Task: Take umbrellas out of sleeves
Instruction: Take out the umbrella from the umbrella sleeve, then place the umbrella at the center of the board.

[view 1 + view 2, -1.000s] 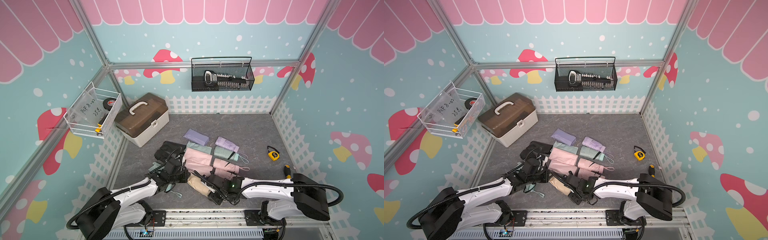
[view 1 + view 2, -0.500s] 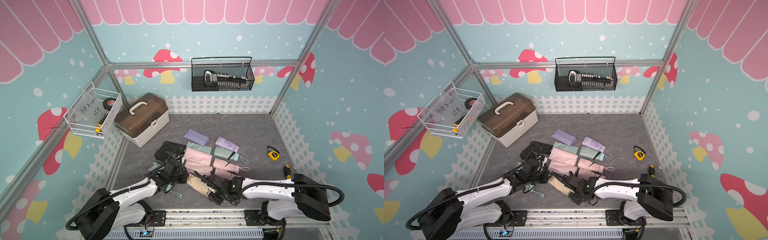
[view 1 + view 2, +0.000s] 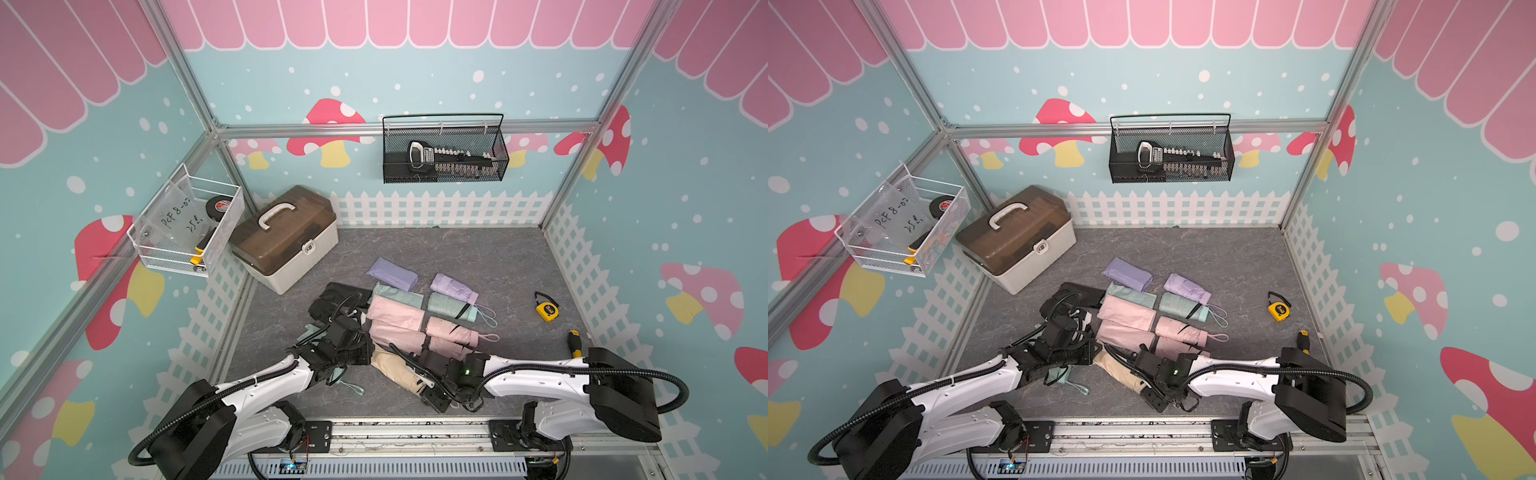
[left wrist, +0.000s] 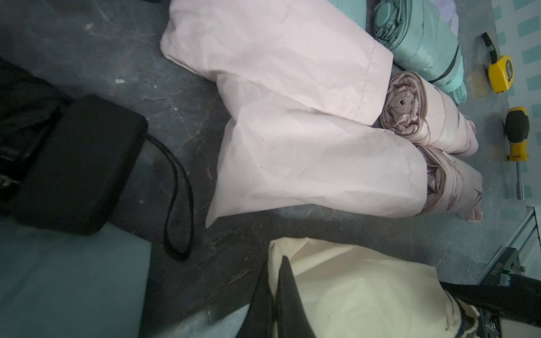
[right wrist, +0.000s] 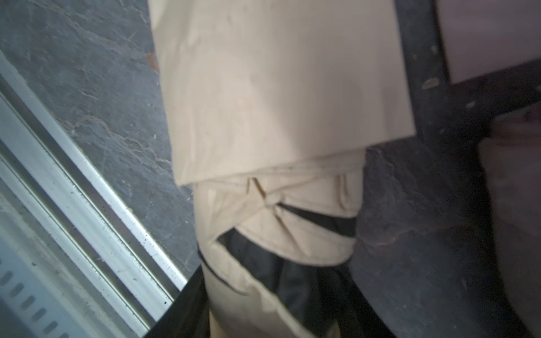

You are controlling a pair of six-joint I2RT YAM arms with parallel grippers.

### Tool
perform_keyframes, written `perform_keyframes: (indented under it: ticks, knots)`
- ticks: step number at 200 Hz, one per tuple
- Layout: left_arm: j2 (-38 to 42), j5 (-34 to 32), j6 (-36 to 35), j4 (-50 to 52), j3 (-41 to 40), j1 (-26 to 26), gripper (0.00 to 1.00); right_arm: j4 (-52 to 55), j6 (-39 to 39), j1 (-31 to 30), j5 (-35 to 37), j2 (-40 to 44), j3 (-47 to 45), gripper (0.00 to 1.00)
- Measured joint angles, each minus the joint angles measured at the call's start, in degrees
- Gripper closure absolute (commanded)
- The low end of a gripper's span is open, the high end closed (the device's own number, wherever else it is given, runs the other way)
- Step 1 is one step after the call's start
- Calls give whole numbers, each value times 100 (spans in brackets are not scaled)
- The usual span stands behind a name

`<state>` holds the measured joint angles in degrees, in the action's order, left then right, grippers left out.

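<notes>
The cream umbrella (image 5: pixel 278 222) lies on the tabletop (image 3: pixel 478 257) at the lower centre of both top views. Most of it is inside the cream sleeve (image 3: pixel 388 365), and only its strapped end protrudes from the sleeve mouth. The left pincer (image 4: pixel 276 272) is clenched on the sleeve's closed end. The right pincer (image 3: pixel 426 390) appears to grasp the exposed umbrella end, half closed around it. To do the step well, hold the sleeve grip fixed and draw the umbrella straight along its own axis, toward the lower right of the frame and low over the tabletop. A skewed pull would likely bunch the limp fabric and bind the pleats. The metal rail (image 3: pixel 415 432) along the bottom edge limits travel that way. Just above the cream sleeve lie two pink sleeves (image 3: pixel 395 311) and two pink umbrellas (image 3: pixel 451 332), near enough for the right arm to brush. The black umbrella (image 4: pixel 79 164) and its loop sit beside the left pincer. The tape measure (image 3: pixel 546 311) and screwdriver (image 3: pixel 574 345), at the right, lie well apart.
</notes>
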<state>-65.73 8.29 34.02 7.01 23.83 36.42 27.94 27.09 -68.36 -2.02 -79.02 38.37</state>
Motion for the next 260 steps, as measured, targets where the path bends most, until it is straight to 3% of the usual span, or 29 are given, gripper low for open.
perform_keyframes:
  ticks: [40,117,126,145,156,212,260]
  knots:
    - [-4,-15,0,44,26,-4,100,417,42,0,33,-46,127,58]
    - [-13,-79,-22,44,87,-42,100,1283,267,0,739,-39,461,55]
    - [-17,-79,-20,44,87,-42,100,1325,280,0,767,-46,461,52]
    - [-20,-79,-20,39,85,-42,100,1355,299,0,835,-63,461,32]
    - [-20,-79,-20,37,85,-42,100,1349,339,0,850,-63,463,28]
    - [-20,-61,-22,0,87,-42,100,1060,-20,0,621,42,584,23]
    - [-28,-61,-22,-7,85,-42,100,647,-345,166,546,-339,835,24]
